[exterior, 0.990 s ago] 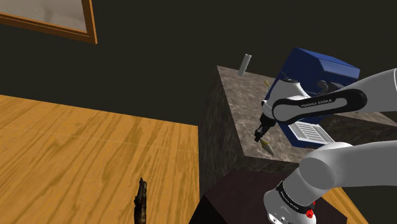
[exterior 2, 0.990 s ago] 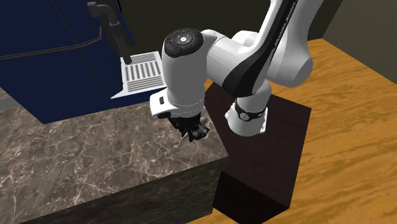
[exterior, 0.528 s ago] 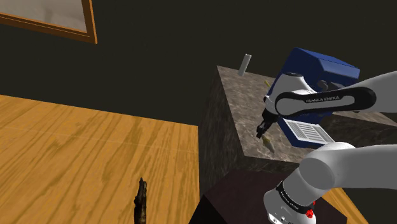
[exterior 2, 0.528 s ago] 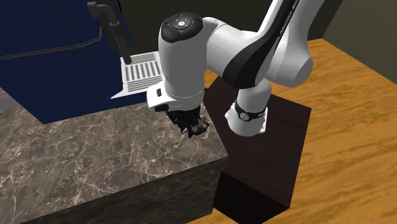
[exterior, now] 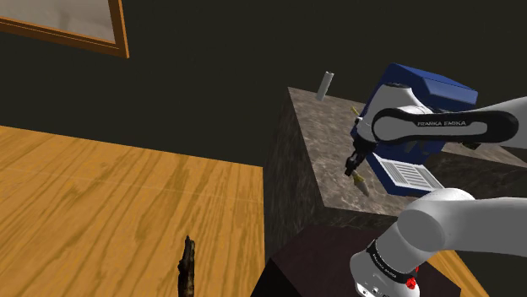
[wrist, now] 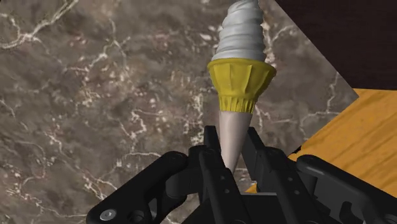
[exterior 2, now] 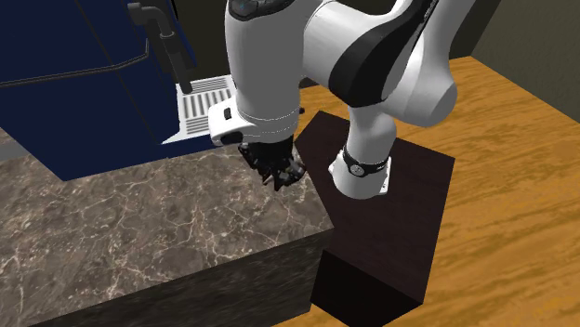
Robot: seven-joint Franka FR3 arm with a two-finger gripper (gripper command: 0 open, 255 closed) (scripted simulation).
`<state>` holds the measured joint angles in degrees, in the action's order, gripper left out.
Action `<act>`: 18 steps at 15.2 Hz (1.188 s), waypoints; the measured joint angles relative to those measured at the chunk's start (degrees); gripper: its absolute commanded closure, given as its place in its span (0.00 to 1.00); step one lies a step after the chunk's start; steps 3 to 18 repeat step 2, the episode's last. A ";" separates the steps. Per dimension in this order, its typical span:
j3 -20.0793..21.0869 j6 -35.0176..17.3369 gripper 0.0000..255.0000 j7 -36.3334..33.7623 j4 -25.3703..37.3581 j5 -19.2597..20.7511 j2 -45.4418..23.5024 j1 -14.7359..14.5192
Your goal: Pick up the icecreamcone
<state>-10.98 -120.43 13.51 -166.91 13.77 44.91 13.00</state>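
The ice cream cone (wrist: pixel 240 76) has a white swirl, a yellow collar and a pale tapered cone. My gripper (wrist: pixel 232 151) is shut on the cone's narrow lower part, and its black fingers (wrist: pixel 212 149) clasp it from both sides. In the shoulder view the gripper (exterior: pixel 352 164) hangs just above the marble counter (exterior: pixel 321 143), with the yellowish cone (exterior: pixel 361 180) sticking out below it. In the second exterior view the gripper (exterior 2: pixel 279 172) hovers over the counter's (exterior 2: pixel 139 232) near corner, beside the stand.
A dark blue machine (exterior: pixel 422 93) with a white grille tray (exterior: pixel 410 175) stands on the counter right behind the gripper. A grey cylinder (exterior: pixel 324 85) stands at the counter's far corner. Wooden floor (exterior: pixel 110 194) lies below, with a small dark object (exterior: pixel 187 266) on it.
The gripper has risen off the counter with the cone in it and shifted slightly toward the blue machine. The arm's wrist has lifted too.
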 measured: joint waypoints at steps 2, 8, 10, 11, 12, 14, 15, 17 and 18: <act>0.20 1.70 1.00 0.13 0.95 -0.29 0.74 -0.12; 0.20 1.70 1.00 0.13 0.95 -0.29 0.74 -0.12; 0.20 1.70 1.00 0.13 0.95 -0.29 0.74 -0.12; 0.20 1.70 1.00 0.13 0.95 -0.29 0.74 -0.12; 0.20 1.70 1.00 0.13 0.95 -0.29 0.74 -0.12; 0.20 1.70 1.00 0.13 0.95 -0.29 0.74 -0.12; 0.20 1.70 1.00 0.13 0.95 -0.29 0.74 -0.12; 0.20 1.70 1.00 0.13 0.95 -0.29 0.74 -0.12; 0.20 1.70 1.00 0.13 0.95 -0.29 0.74 -0.12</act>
